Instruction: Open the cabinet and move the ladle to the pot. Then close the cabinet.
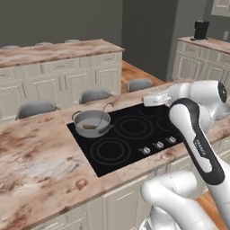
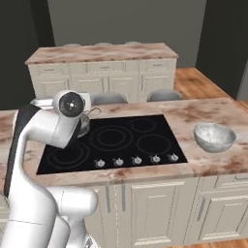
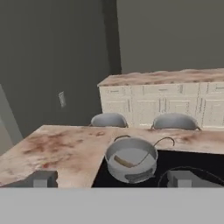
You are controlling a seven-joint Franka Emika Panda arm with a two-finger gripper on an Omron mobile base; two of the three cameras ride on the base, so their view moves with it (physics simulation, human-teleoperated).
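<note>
on the island counter (image 1: 40,157) we see a black cooktop (image 1: 130,134) reaching close to the near edge, with bare marble wide to its left. the pot (image 1: 92,123) sits on the cooktop's far left corner, the ladle (image 3: 127,162) lying inside with its thin handle curving over the rim. a speckled bowl (image 2: 214,137) stands well apart, right of the cooktop. our gripper (image 3: 111,178) hangs near the pot, spread wide and empty. stools (image 1: 94,95) line the far edge.
</note>
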